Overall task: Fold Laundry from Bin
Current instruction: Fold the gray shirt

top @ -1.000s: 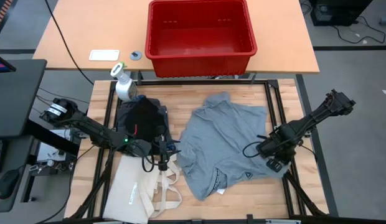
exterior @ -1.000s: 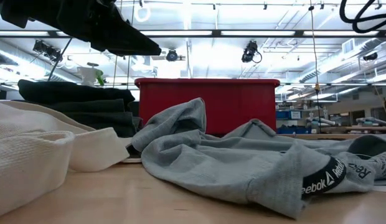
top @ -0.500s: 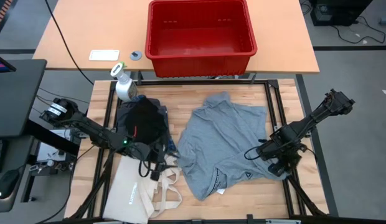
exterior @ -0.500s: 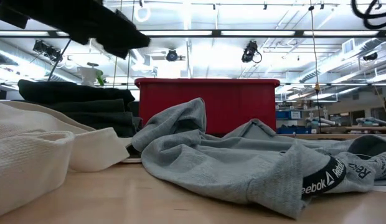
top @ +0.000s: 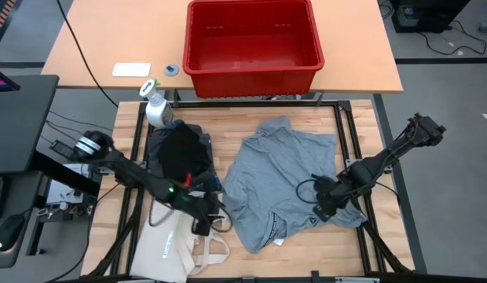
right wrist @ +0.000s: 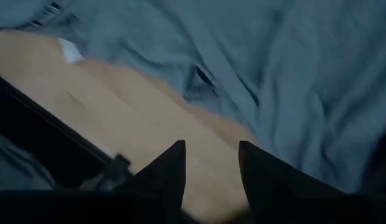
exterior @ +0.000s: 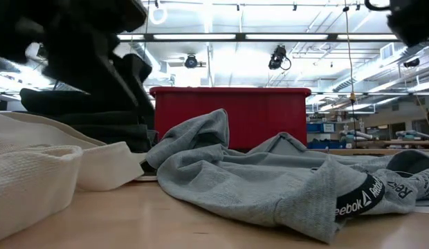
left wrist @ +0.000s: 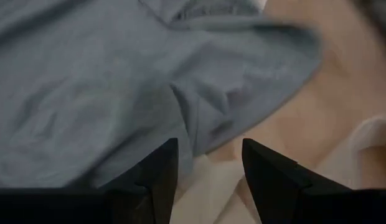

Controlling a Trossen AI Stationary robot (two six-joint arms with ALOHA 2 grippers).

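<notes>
A: Where does the laundry sit right now?

B: A grey T-shirt (top: 284, 179) lies spread and rumpled in the middle of the table (top: 349, 130), out of the bin (top: 252, 43), which stands on the far desk and looks empty. A dark pile of garments (top: 179, 151) rests to its left, likely pieces set aside there.

A: And the arms?

B: The left gripper (top: 210, 216) hangs low at the shirt's near left edge, over the strip where the shirt meets the cream tote bag (top: 174, 248). In its wrist view the fingers (left wrist: 157, 168) stand parted with nothing between them, the shirt's hem just ahead. The right gripper (top: 322, 203) hovers at the shirt's right side; its fingers (right wrist: 165, 171) are also apart and empty, above bare wood beside the cloth. I judge both are set at opposite edges so the shirt can be taken up and flattened for a fold.

A: Anything in the way?

B: The tote's long handles (top: 210, 236) lie right by the left gripper and could be caught along with the hem. A spray bottle (top: 155, 107) stands at the far left corner, well apart, and a white card (top: 131, 69) lies on the desk left of the bin.
</notes>
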